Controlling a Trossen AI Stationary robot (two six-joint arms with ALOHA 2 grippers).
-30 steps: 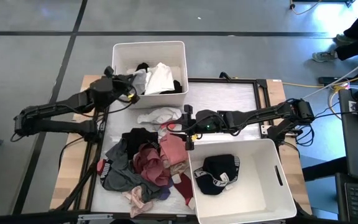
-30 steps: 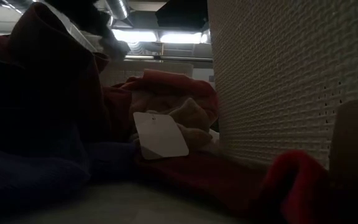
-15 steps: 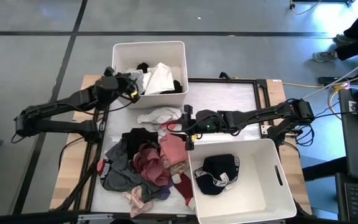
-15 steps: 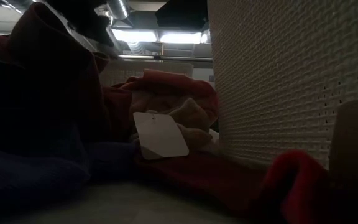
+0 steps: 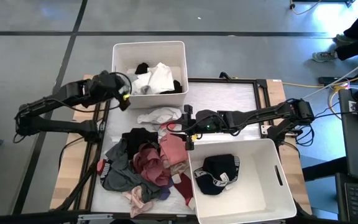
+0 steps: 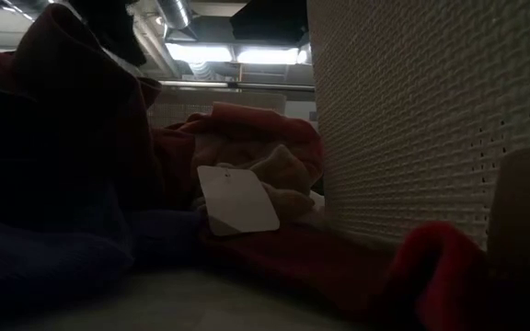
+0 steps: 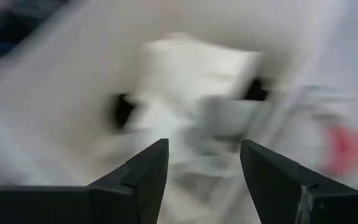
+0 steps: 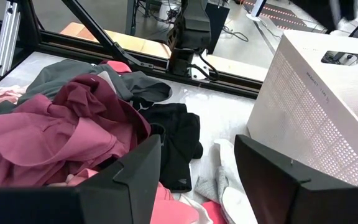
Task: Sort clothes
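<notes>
Your left gripper (image 5: 124, 98) sat at the left edge of the far bin (image 5: 118, 53), just outside its wall, jaws apart w/ nothing between them; the left wrist view was blurred but showed both fingers (image 7: 143, 171) spread over white cloth in that bin. Far bin held light stuff: a white garment (image 5: 159, 77) w/ a grey piece beside it and a couple of dark bits (image 5: 142, 66), one at the back and one at the front right. Your right gripper (image 5: 188, 127) hovered well above the middle of the table (image 5: 229, 96), at the top right edge of the pile, jaws released and empty; its wrist view showed the fingers (image 8: 135, 171) wide apart above a black garment (image 8: 178, 137) and maroon cloth (image 8: 55, 124). Most clothes were still unsorted: the pile (image 5: 145, 163) lay on the table's near left, black, grey, maroon and pink pieces overlapping, touching the near bin's left wall. One white garment (image 5: 158, 115) lay apart, betw. the pile and the far bin. Near bin (image 5: 272, 186) held one black item w/ a white lettered band (image 5: 217, 173). Low view: dim, red and dark cloth w/ a white tag (image 6: 237, 199) right beside the bin's perforated wall (image 6: 421, 119). A person's legs showed at the top right of the high view, well away from the table.
</notes>
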